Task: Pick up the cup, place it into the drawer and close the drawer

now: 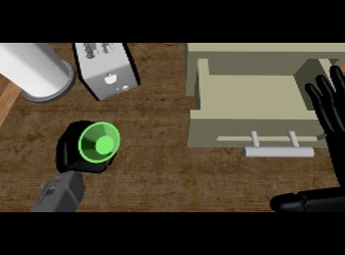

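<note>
Left hand (72, 149) curls round the green cup (99, 143); drawer (253, 130) open (right hand's (337, 114) fingers spread).

The left hand (78, 152) curls round the cup (99, 143), grey forearm trailing below its fingers. The right hand (342, 144) stands open, fingers straight up, thumb stretched sideways beneath them.

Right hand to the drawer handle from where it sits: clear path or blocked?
Probably clear. The right hand is open, fingers up, beside the open drawer's right wall, and the handle juts out just left of it with nothing between. The cup is far off, in the left hand.
</note>
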